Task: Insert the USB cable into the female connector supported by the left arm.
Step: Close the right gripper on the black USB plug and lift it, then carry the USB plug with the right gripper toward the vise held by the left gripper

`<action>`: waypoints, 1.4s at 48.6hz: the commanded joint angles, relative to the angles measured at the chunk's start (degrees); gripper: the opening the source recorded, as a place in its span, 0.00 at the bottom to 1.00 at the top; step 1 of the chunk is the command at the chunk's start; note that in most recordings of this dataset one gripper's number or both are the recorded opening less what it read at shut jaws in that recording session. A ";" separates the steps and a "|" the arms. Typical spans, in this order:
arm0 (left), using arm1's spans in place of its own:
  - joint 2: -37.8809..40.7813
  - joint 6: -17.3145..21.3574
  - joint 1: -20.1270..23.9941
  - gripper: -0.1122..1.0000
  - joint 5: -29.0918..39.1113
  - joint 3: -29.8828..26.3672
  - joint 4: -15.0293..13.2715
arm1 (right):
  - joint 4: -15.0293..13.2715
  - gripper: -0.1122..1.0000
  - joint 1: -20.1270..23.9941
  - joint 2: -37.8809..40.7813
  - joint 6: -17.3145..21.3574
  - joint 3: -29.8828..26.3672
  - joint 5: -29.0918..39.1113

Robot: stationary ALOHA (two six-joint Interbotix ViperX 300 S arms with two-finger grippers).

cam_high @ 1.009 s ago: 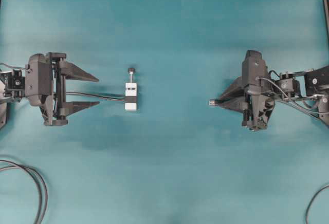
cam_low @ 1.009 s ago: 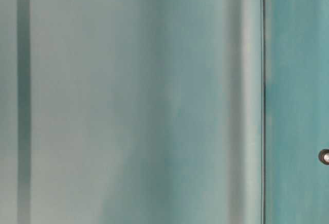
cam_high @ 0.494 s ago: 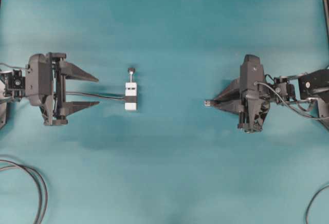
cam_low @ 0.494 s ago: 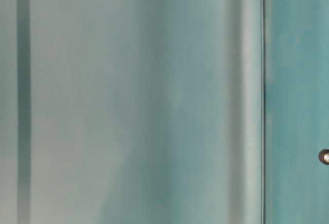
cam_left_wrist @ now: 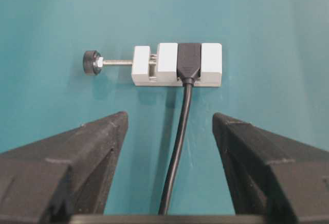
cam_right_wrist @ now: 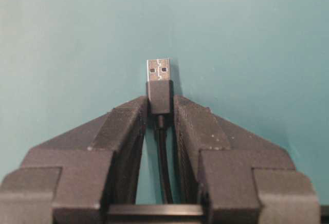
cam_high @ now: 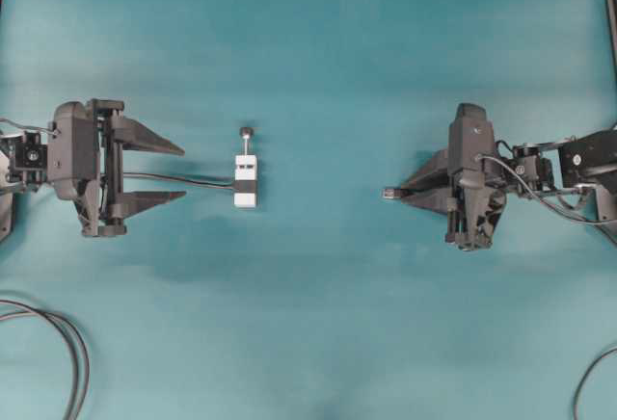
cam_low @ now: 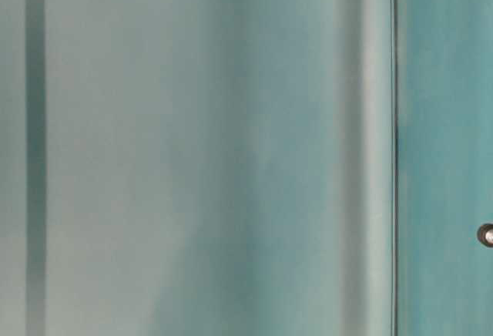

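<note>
Pinching the USB cable (cam_right_wrist: pixel 160 96) just behind its plug, the right gripper (cam_right_wrist: pixel 160 112) is aiming it across the tabletop (cam_high: pixel 318 44) at the female connector (cam_left_wrist: pixel 177 64), held in the little white block beyond the left gripper (cam_left_wrist: pixel 169 126), whose fingers (cam_left_wrist: pixel 97 142) are standing wide apart.

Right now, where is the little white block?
In the overhead view the white block lies on the teal table, left of middle, just in front of the open left gripper and not touching it.

Teal tabletop under soft, even light.
The table (cam_high: pixel 318 44) fills the overhead view; black cables (cam_high: pixel 67 343) loop at its lower left corner, another cable (cam_high: pixel 588 381) curves at the lower right.
</note>
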 commanded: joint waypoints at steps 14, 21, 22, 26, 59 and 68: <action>-0.09 0.09 -0.09 0.81 -0.35 -0.35 -0.09 | -0.18 0.29 -1.58 -9.58 -2.37 0.09 10.20; 1.41 0.00 -0.18 0.81 -2.20 -0.62 0.00 | -0.26 0.29 -4.13 -13.18 -3.87 -0.26 10.90; 1.76 0.00 -0.09 0.81 -2.72 -0.70 -0.09 | -0.18 0.29 -4.31 -13.36 -4.04 -0.35 10.81; 3.60 0.00 -0.09 0.81 -4.83 -0.62 0.00 | -0.18 0.29 -4.66 -13.36 -4.39 -1.32 10.63; 15.73 0.00 -0.09 0.80 -16.44 -3.25 0.00 | -0.18 0.29 -3.52 -5.45 -4.66 -17.75 23.38; 15.91 0.09 -0.18 0.80 -16.44 -3.08 -0.09 | -0.18 0.29 -2.37 -2.55 -4.57 -23.73 29.62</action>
